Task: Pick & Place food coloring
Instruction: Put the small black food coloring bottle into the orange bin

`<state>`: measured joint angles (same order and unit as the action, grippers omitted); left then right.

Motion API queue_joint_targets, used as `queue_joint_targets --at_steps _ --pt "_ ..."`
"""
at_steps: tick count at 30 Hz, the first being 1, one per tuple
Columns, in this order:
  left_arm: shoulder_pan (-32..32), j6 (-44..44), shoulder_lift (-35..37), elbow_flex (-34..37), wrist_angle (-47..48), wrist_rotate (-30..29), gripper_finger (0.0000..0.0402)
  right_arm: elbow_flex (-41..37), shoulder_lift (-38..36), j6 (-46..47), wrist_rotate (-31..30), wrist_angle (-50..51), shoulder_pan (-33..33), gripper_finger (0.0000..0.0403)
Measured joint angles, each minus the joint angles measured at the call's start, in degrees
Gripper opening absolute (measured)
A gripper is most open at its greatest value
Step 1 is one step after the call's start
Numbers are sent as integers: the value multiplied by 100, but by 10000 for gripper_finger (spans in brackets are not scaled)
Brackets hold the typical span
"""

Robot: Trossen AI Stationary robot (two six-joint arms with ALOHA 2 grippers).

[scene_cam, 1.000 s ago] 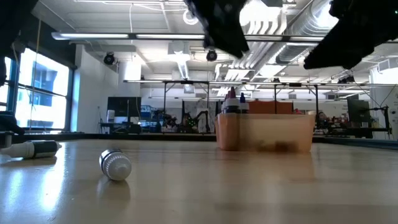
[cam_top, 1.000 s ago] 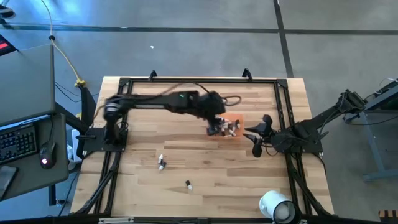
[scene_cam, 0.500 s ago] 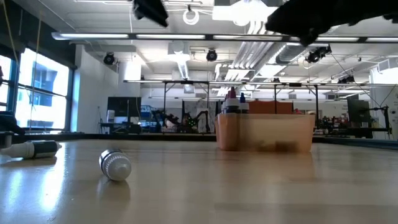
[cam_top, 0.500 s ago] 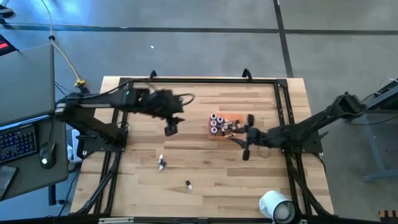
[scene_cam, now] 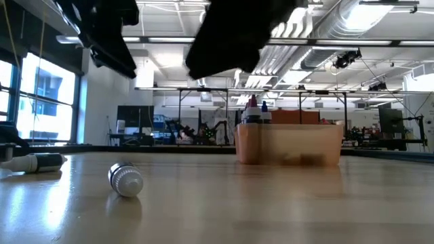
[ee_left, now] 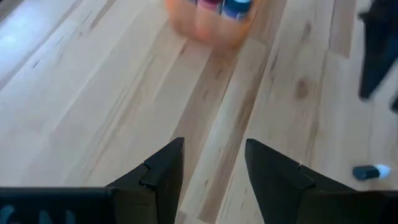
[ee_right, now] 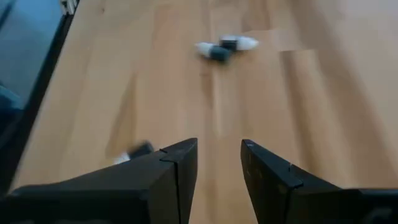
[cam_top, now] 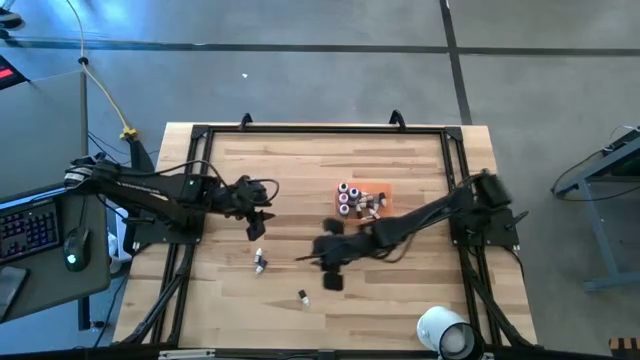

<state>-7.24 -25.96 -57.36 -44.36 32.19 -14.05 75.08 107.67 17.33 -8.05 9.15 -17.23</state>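
An orange tray (cam_top: 378,192) on the table's middle holds several small food coloring bottles (cam_top: 346,197), some standing upright and the rest lying in a jumble. Two loose bottles (cam_top: 260,263) lie on their sides on the wood left of centre, and one more (cam_top: 302,296) lies nearer the front edge. My left gripper (cam_top: 255,215) hangs open above the table, left of the tray and above the pair. My right gripper (cam_top: 325,268) is stretched out from the right, open, above bare wood between the tray and the loose bottles. The right wrist view shows the pair (ee_right: 221,48) ahead of its empty fingers (ee_right: 219,162).
A large white roll (cam_top: 445,332) stands at the near right corner. A black frame (cam_top: 320,130) runs around the table's edges. The wood between the tray and the loose bottles is bare. In the low view the tray (scene_cam: 288,144) stands right of a lying bottle (scene_cam: 125,179).
My left gripper has drawn back from the tray toward the table's left edge and sunk a little. My right gripper has swung out from the table's right side, past the tray's near side, toward the loose bottles left of centre. The bottles and the tray have stayed put.
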Motion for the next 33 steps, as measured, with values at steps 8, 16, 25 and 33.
queue_joint_targets --at_steps 8,16,25,33 --pt "6 305 11 33 80 -66 167 2255 1578 484 -350 1511 -251 116" --pt "-224 373 11 31 298 -173 167 3682 2425 2701 -502 2777 -552 116" --pt "-935 196 11 27 342 -378 167 3962 3002 3958 -291 3194 -680 116" --pt "-1458 10 11 24 349 -517 167 3953 3011 4137 -236 3277 -675 116"
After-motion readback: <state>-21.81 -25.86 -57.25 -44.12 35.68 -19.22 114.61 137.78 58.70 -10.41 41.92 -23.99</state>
